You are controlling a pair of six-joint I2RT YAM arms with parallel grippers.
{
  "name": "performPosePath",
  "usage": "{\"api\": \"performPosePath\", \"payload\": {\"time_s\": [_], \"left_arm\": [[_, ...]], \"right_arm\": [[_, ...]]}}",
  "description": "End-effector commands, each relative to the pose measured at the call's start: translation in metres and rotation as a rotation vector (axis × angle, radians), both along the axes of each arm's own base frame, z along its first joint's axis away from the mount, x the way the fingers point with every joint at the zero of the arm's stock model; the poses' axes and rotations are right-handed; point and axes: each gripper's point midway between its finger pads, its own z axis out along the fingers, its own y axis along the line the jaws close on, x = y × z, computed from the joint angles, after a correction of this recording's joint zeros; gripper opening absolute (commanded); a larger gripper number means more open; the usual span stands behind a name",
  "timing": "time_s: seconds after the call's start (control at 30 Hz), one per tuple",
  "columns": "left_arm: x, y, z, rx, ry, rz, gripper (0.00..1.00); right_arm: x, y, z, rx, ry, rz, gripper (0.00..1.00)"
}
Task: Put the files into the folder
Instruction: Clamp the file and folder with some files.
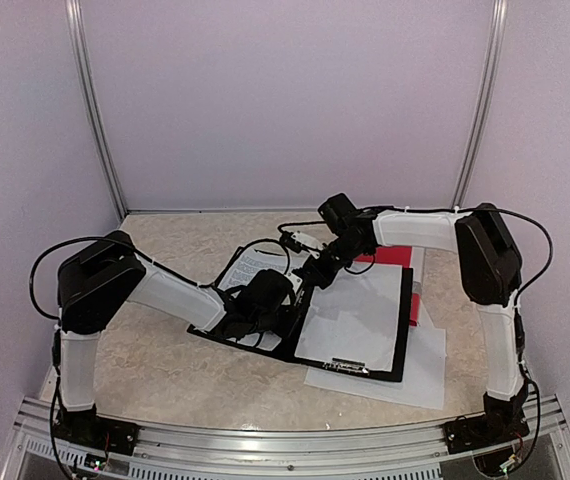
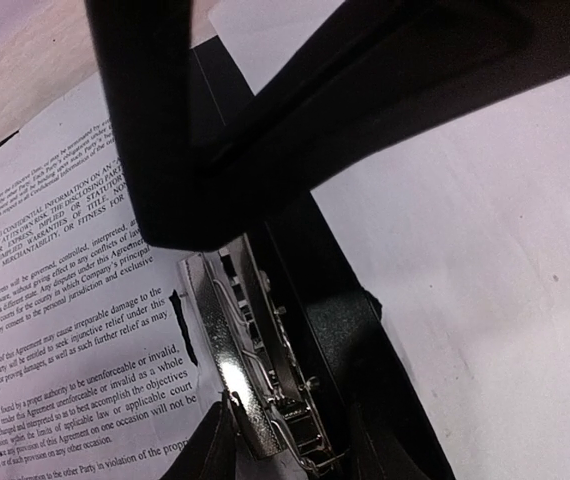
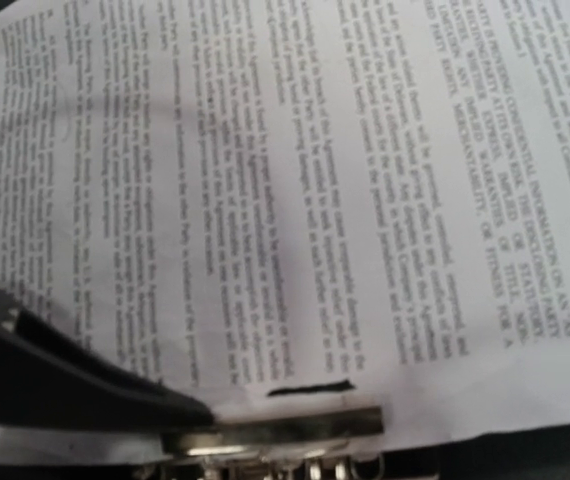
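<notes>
Step in hand, as judged: seating a printed sheet (image 2: 65,300) at the metal clip (image 2: 250,370) along the spine of the open black folder (image 1: 407,320). Found lying on the folder's left half, inner edge under the clip's metal plate. Blank sheets (image 1: 355,320) found on the right half, at 3 o'clock from the clip.

Left gripper (image 1: 262,305) low over the spine. Right gripper (image 1: 310,272) just beyond it at 1 o'clock, close over the printed page. Left one partly parted. Cannot tell for the right one whether parted or closed: tips hidden from above, its dark shapes in the wrist views too near to read.

Next move, as judged: lift the clip's lever, settle the sheet edge beneath, release. Calls for one arm pinning the paper flat against sliding.

Also noted: one more white sheet (image 1: 427,378) outside, poking from under the folder at 4 o'clock, likely awkward to lift off the table (image 1: 165,370). Red item (image 1: 393,258) at 2 o'clock by the folder's back right corner, kind unclear. Crowding of both arms at the spine a possible collision risk.
</notes>
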Motion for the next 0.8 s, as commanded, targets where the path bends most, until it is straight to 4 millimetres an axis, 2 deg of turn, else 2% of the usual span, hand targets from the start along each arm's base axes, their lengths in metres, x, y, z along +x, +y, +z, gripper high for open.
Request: {"api": "performPosePath", "payload": {"time_s": [0.0, 0.27, 0.53, 0.77], "left_arm": [[-0.010, 0.008, -0.017, 0.010, 0.054, -0.018, 0.33], [-0.009, 0.013, -0.017, 0.014, 0.045, -0.003, 0.33], [-0.009, 0.017, -0.018, 0.008, 0.046, 0.015, 0.33], [-0.010, 0.020, -0.021, 0.013, 0.051, 0.024, 0.33]], "right_arm": [[-0.008, 0.011, -0.021, -0.029, 0.039, 0.030, 0.00], [0.004, -0.005, -0.051, -0.083, 0.072, -0.013, 0.00], [0.006, -0.016, -0.062, -0.093, 0.081, -0.022, 0.00], [0.009, -0.023, -0.082, -0.123, 0.101, -0.040, 0.00]]}}
